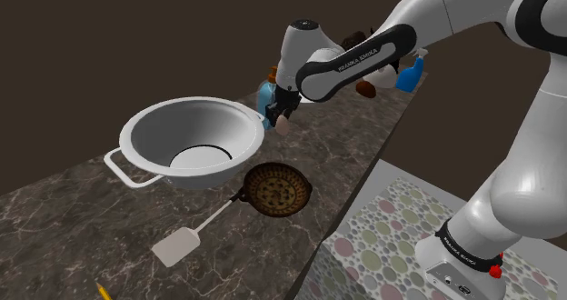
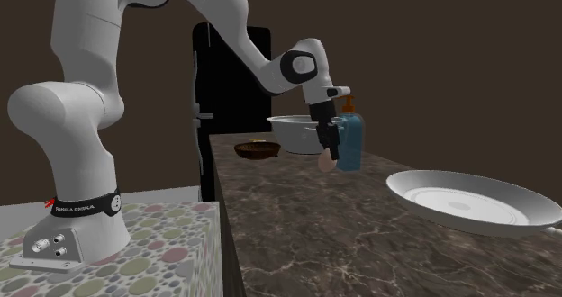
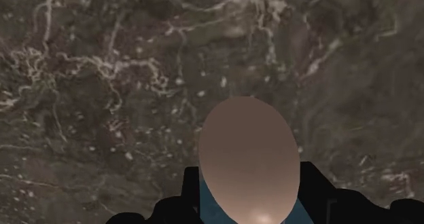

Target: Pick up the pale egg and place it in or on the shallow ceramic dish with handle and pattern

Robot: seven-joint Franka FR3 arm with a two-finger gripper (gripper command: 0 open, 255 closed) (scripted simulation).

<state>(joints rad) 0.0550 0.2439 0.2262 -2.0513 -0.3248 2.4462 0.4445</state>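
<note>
Pale pinkish-brown egg (image 3: 248, 163) is seen clamped between the fingers of the all-black gripper (image 2: 330, 153) low over the dark marbled counter (image 1: 73, 218), gripped apparently for carrying to the shallow brown patterned handled dish (image 1: 280, 191), close beside a large white bowl (image 1: 195, 139).

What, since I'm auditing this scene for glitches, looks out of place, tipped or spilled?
Nothing stands out. The egg is clasped in the gripper above the counter. The patterned dish and white bowl stand upright, and nothing is spilled.
</note>
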